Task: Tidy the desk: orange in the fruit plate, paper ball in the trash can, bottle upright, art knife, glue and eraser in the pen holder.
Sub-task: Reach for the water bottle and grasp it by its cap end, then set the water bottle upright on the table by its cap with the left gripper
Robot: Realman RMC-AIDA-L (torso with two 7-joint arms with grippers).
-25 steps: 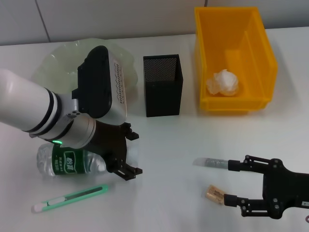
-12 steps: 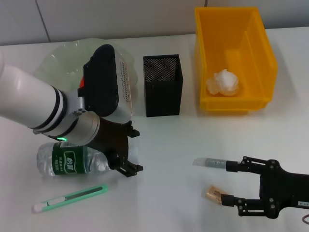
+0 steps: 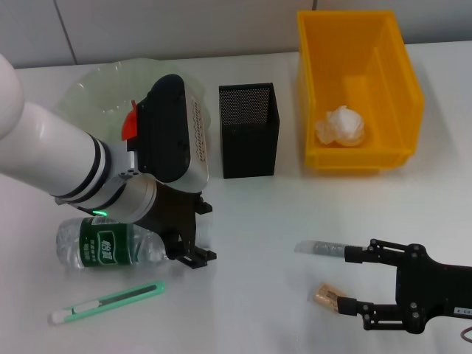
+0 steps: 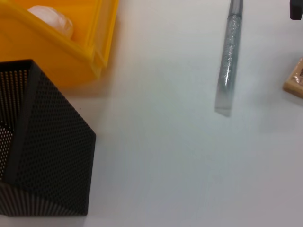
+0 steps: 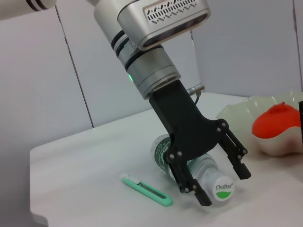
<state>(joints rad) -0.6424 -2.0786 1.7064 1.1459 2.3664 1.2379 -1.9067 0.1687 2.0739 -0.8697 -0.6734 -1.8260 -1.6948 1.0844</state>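
The bottle (image 3: 103, 247) lies on its side at the front left, its cap (image 5: 222, 187) pointing right. My left gripper (image 3: 204, 233) is open, its fingers straddling the bottle's neck (image 5: 201, 170). The orange (image 3: 130, 122) sits in the pale green fruit plate (image 3: 81, 96). Inside the yellow trash can (image 3: 391, 81) rests the paper ball (image 3: 341, 125). The green art knife (image 3: 107, 302) lies in front of the bottle. My right gripper (image 3: 349, 279) is open at the front right; its fingers reach the ends of the glue (image 3: 319, 248) and the eraser (image 3: 326, 296). The black mesh pen holder (image 3: 249, 140) stands mid-table.
The left arm's white forearm (image 3: 51, 158) covers part of the fruit plate. The left wrist view shows the pen holder (image 4: 42, 156), the trash can's corner (image 4: 61, 42), the glue (image 4: 228, 61) and a bit of the eraser (image 4: 296, 78).
The left arm's wrist has swung a little to the right, uncovering the orange in the plate. Its gripper stays at the bottle's neck. The right gripper has hardly moved.
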